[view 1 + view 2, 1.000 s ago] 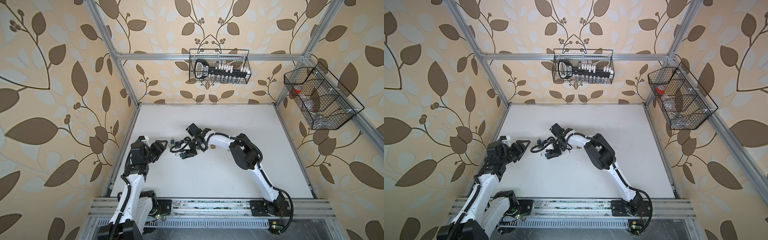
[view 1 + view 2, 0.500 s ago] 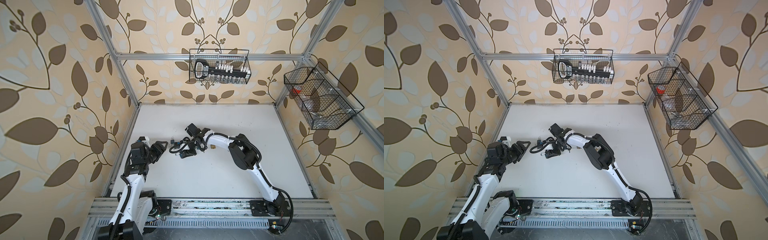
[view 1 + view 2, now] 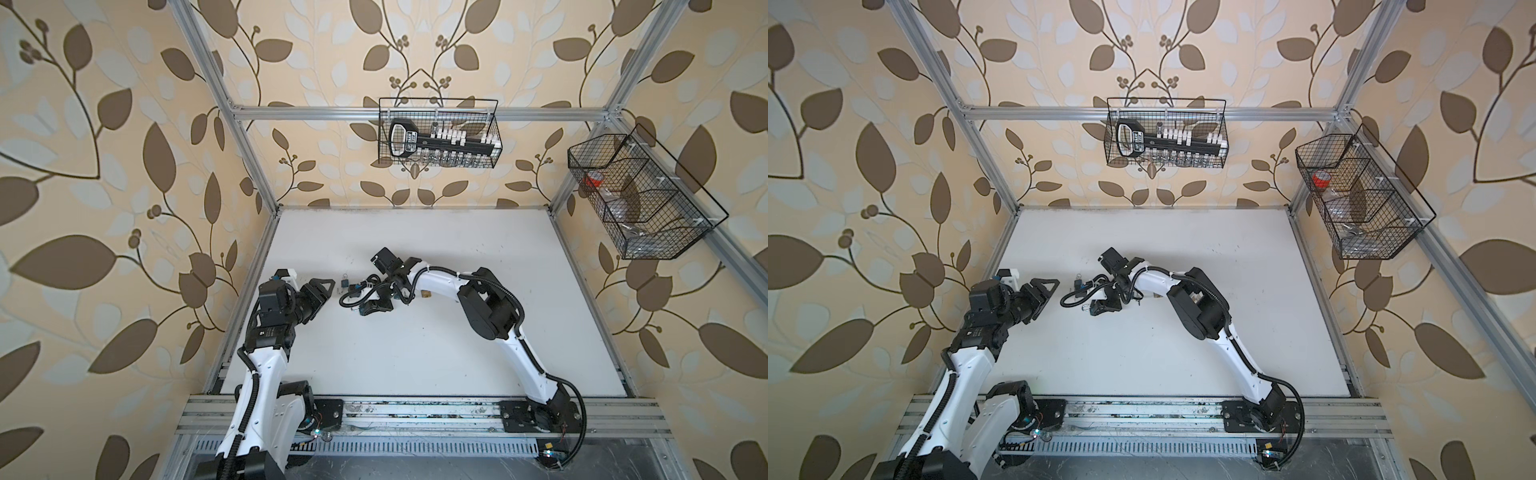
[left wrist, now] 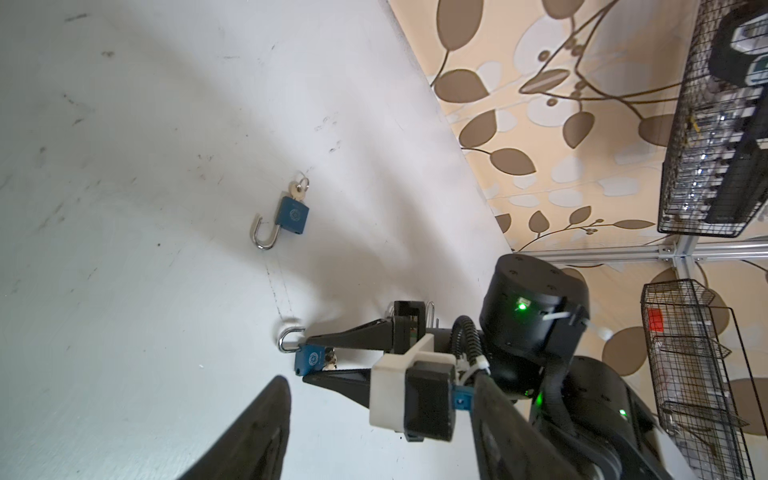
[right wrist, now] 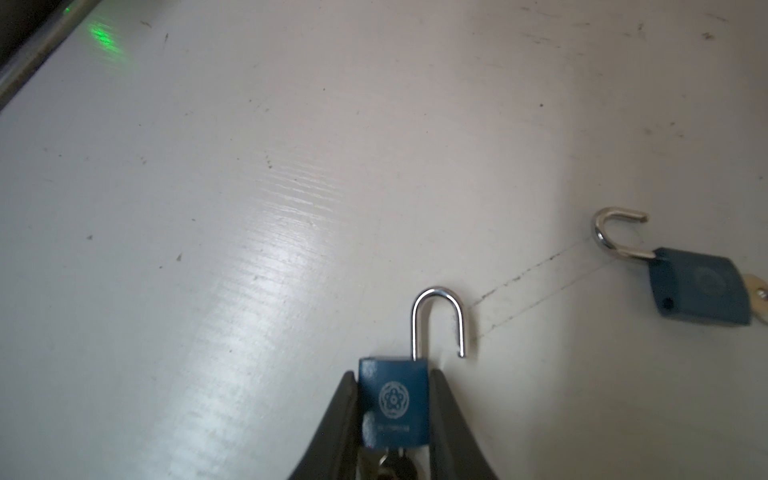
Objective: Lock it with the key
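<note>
Two blue padlocks with open shackles are on the white table. My right gripper [image 5: 394,415] is shut on the body of one blue padlock [image 5: 394,399]; its fingers press both sides. That lock's shackle [image 5: 438,320] stands open, and a key [image 5: 390,465] sticks out of its underside between the fingers. The same grip shows in the left wrist view on the held padlock [image 4: 309,357]. A second padlock [image 4: 293,214] lies loose nearby with its own key [image 4: 298,189] in it. My left gripper [image 3: 322,286] is open with nothing in it, left of both locks.
A wire basket [image 3: 438,133] with tools hangs on the back wall. Another wire basket [image 3: 640,199] hangs on the right wall. A small brass piece [image 3: 426,294] lies beside the right arm. Aluminium rails edge the table [image 3: 415,353].
My right gripper's fingers have closed in onto the padlock body. The left arm has moved up slightly.
</note>
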Tool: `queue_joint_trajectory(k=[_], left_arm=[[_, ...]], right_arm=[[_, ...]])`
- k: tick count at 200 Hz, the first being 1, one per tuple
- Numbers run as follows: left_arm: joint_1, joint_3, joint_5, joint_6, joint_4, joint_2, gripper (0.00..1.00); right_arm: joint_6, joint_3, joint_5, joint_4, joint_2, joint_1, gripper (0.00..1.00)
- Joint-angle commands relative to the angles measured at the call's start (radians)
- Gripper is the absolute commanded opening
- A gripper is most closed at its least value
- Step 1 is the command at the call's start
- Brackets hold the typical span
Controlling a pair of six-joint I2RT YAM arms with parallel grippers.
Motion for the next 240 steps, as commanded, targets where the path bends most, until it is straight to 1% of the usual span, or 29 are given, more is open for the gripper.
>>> queue_joint_trajectory(k=[1, 24, 39, 52, 60, 78, 95, 109, 125, 135, 150, 157, 161, 178, 187, 194, 213, 240], left_arm=[[0.010, 0.108, 0.036, 0.051, -0.033, -0.009, 0.70], [0.009, 0.217, 0.072, 0.111, -0.082, 0.012, 0.71], [0.009, 0.276, 0.094, 0.156, -0.108, 0.030, 0.71], [0.009, 0.308, 0.131, 0.172, -0.105, 0.051, 0.71], [0.009, 0.317, 0.160, 0.159, -0.087, 0.066, 0.71], [-0.013, 0.317, 0.221, 0.122, -0.005, 0.099, 0.69], [-0.086, 0.357, 0.221, 0.164, 0.000, 0.132, 0.68], [-0.174, 0.405, 0.204, 0.248, -0.026, 0.165, 0.67], [-0.266, 0.437, 0.198, 0.329, -0.016, 0.185, 0.68], [-0.304, 0.443, 0.219, 0.360, 0.023, 0.190, 0.69], [-0.341, 0.457, 0.265, 0.393, 0.084, 0.205, 0.81], [-0.356, 0.468, 0.287, 0.410, 0.103, 0.216, 0.88], [-0.365, 0.478, 0.294, 0.420, 0.110, 0.224, 0.90], [-0.406, 0.529, 0.307, 0.468, 0.109, 0.274, 0.91], [-0.430, 0.564, 0.322, 0.492, 0.105, 0.304, 0.91], [-0.450, 0.588, 0.336, 0.511, 0.106, 0.327, 0.91], [-0.498, 0.647, 0.387, 0.553, 0.115, 0.383, 0.90], [-0.543, 0.708, 0.467, 0.573, 0.151, 0.442, 0.88]], right_arm=[[0.068, -0.135, -0.019, 0.161, -0.138, 0.002, 0.00], [0.205, -0.331, -0.028, 0.438, -0.318, 0.001, 0.00], [0.293, -0.460, 0.011, 0.603, -0.430, 0.003, 0.00], [0.379, -0.575, 0.089, 0.751, -0.525, 0.001, 0.00], [0.440, -0.650, 0.161, 0.852, -0.584, 0.001, 0.00], [0.514, -0.794, 0.252, 1.010, -0.704, 0.001, 0.00], [0.565, -0.868, 0.355, 1.038, -0.801, 0.000, 0.00], [0.601, -0.920, 0.459, 1.029, -0.889, 0.000, 0.00], [0.630, -0.957, 0.495, 0.955, -0.996, -0.004, 0.00], [0.630, -0.966, 0.477, 0.877, -1.055, -0.009, 0.00], [0.659, -0.973, 0.464, 0.778, -1.125, -0.022, 0.00], [0.671, -0.973, 0.426, 0.732, -1.153, -0.038, 0.00], [0.679, -0.975, 0.396, 0.711, -1.168, -0.050, 0.00], [0.767, -0.990, 0.295, 0.693, -1.227, -0.095, 0.00], [0.806, -0.999, 0.216, 0.693, -1.254, -0.148, 0.00], [0.834, -0.997, 0.179, 0.688, -1.272, -0.172, 0.00], [0.879, -0.980, 0.060, 0.648, -1.301, -0.227, 0.00], [0.902, -0.915, -0.210, 0.561, -1.287, -0.259, 0.00]])
